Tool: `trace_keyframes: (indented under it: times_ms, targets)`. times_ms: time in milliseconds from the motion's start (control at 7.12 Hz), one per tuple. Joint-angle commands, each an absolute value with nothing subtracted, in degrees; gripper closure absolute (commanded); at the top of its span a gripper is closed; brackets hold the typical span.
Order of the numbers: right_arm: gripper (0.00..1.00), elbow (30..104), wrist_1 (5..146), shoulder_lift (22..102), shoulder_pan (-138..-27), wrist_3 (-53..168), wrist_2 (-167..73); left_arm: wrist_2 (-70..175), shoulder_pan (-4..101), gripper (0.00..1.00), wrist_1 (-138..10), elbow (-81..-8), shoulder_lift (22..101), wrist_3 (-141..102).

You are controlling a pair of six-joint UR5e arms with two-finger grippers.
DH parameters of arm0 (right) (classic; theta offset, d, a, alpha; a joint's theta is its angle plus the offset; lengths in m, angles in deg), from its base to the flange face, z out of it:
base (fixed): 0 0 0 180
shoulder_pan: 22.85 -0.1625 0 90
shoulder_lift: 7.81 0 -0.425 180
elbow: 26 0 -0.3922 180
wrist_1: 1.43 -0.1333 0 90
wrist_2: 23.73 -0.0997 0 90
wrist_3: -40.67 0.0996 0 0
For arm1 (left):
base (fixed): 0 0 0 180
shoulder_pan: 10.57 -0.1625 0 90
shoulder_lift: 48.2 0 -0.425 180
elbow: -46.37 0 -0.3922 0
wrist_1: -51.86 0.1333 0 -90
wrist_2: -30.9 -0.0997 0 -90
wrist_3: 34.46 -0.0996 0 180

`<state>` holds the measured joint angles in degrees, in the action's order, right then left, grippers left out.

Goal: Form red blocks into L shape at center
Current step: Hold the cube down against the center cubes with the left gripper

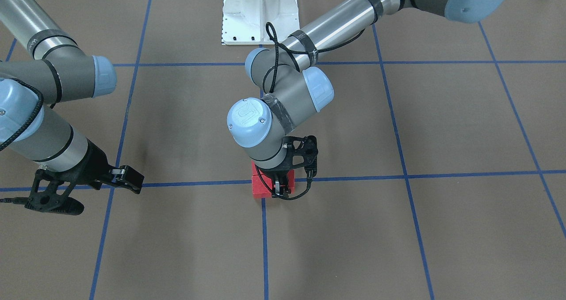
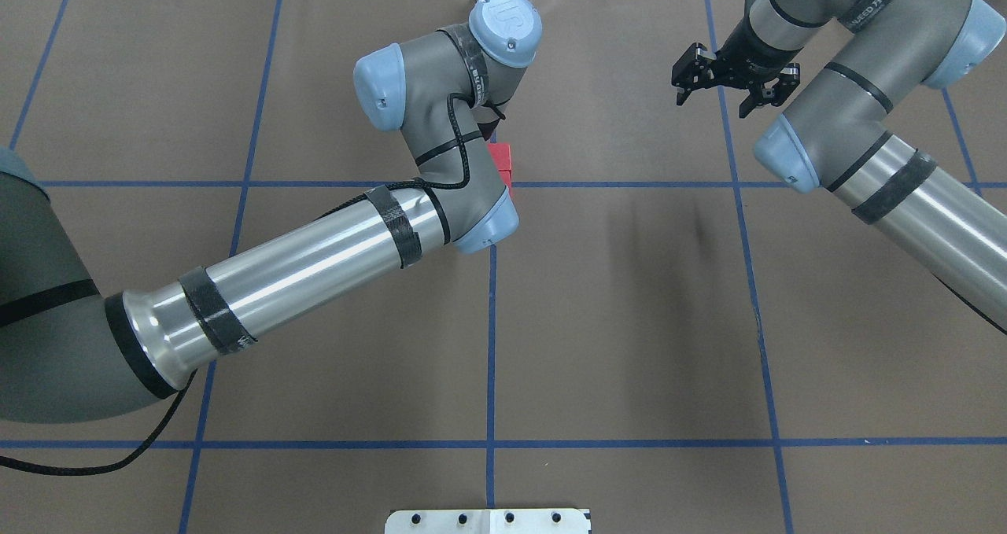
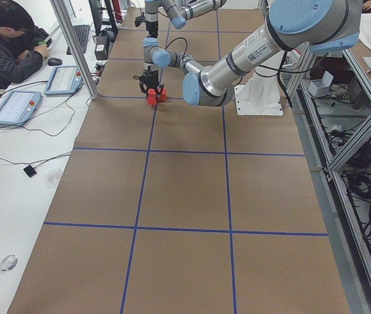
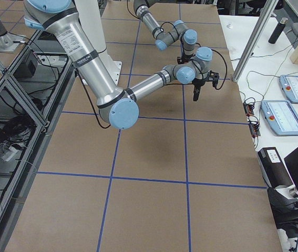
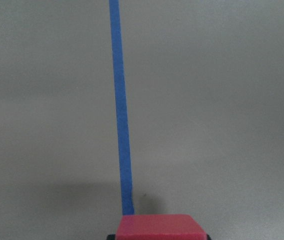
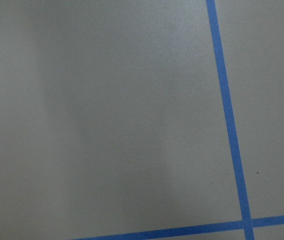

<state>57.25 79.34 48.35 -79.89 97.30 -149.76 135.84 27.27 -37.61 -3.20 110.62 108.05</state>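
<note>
The red blocks lie tight together on the center crossing of the blue tape lines. They also show in the overhead view and in the left side view. My left gripper points straight down over their right-hand part. In the left wrist view one red block sits between the dark fingertips, at or just above the table. My right gripper is open and empty, about one grid square to the side of the blocks. The left wrist hides part of the group.
The brown gridded table bears thin blue tape lines. The robot's white base stands at the back. An operator sits at a side table with tablets. The right wrist view shows only bare table and another tape crossing.
</note>
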Motion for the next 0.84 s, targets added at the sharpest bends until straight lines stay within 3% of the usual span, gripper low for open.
trace_keyframes:
  times_ms: [0, 702]
  targets:
    - [0.01, 57.15, 79.34, 48.35, -79.81, 96.39, -149.59, 135.84, 27.23, 1.0, -37.7, -3.2, 110.62, 108.1]
    - [0.01, 57.06, 79.34, 48.44, -79.89, 96.39, -149.42, 135.84, 26.79, 1.0, -37.62, -3.2, 110.62, 108.01]
